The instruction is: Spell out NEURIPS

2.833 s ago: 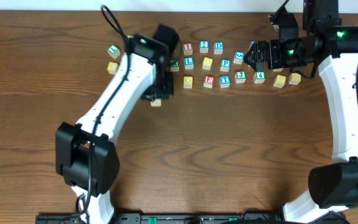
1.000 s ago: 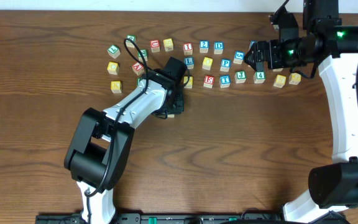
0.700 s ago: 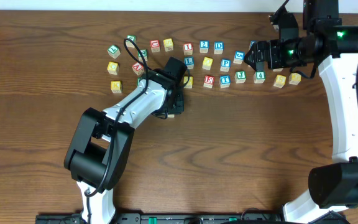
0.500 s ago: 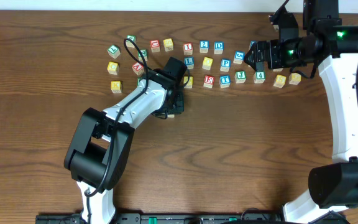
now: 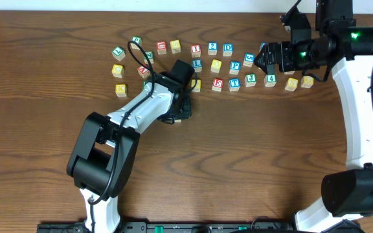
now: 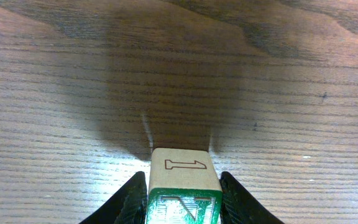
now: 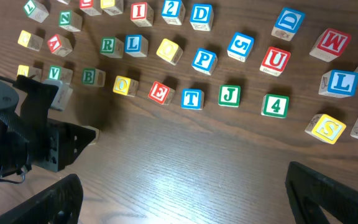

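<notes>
My left gripper (image 6: pixel 184 188) is slightly open around a wooden cube with a green N (image 6: pixel 183 208) on its near face and an outlined 1 on top, low over bare wood. From overhead, that gripper (image 5: pixel 181 111) sits just in front of the rows of cubes. My right gripper (image 7: pixel 185 205) is open and empty, hovering over the right end of the rows (image 5: pixel 264 58). In its view lie the red E (image 7: pixel 160 93), red U (image 7: pixel 275 60), green R (image 7: pixel 108 45), red I (image 7: pixel 142 11), blue P (image 7: pixel 204 59) and a yellow S (image 7: pixel 328 127).
Other letter and number cubes lie in loose rows along the far side: blue T (image 7: pixel 192 98), green J (image 7: pixel 229 95), green 4 (image 7: pixel 275 105), blue D (image 7: pixel 201 14), red W (image 7: pixel 331 42). More cubes cluster at the far left (image 5: pixel 118 53). The left arm crosses the table's middle left.
Since the oldest frame the left arm has swung right and nearer with its cube, uncovering the left cubes. Over the last second nothing has moved.
</notes>
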Tool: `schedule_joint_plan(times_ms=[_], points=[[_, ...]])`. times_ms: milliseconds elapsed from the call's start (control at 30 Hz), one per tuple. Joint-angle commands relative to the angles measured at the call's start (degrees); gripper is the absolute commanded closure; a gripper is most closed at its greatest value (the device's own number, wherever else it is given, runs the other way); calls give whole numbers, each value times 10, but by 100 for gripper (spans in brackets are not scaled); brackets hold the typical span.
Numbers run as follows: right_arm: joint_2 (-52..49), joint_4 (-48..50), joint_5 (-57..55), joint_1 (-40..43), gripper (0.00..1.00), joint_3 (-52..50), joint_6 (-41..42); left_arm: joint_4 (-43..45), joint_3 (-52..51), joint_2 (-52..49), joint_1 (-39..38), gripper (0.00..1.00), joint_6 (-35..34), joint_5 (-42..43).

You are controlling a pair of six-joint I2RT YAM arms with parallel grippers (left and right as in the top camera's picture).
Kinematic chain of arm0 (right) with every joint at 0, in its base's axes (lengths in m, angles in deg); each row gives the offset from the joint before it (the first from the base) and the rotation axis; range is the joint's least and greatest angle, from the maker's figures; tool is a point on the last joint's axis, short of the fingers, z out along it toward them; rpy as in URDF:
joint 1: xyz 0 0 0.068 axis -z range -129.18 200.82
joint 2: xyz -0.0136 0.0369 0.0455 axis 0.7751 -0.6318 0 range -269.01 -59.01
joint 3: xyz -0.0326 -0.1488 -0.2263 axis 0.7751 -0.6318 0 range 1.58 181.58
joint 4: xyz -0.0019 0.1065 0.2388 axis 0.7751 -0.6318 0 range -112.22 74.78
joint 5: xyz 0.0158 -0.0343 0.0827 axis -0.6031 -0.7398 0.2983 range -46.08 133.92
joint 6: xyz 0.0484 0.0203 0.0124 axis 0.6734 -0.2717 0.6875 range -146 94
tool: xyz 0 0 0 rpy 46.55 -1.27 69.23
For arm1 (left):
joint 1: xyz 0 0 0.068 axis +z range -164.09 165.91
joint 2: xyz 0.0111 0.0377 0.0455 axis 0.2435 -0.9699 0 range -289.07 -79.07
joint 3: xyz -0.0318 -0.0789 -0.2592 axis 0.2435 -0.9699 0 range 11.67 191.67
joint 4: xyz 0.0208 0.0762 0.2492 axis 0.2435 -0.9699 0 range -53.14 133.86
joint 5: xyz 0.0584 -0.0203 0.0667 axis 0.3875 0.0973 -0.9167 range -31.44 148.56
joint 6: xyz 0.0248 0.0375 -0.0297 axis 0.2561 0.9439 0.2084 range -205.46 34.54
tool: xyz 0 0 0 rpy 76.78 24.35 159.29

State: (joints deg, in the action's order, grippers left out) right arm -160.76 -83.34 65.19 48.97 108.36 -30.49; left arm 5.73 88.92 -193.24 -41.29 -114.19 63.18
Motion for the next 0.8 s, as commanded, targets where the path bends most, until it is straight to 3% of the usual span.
schedule_joint_plan(times_ms=[0,767], points=[[2,-1,9,-8,1,10,-7,1,4,-3,3,63,-10,3],[2,-1,9,-9,1,10,-7,8,4,-3,3,64,-19,3]])
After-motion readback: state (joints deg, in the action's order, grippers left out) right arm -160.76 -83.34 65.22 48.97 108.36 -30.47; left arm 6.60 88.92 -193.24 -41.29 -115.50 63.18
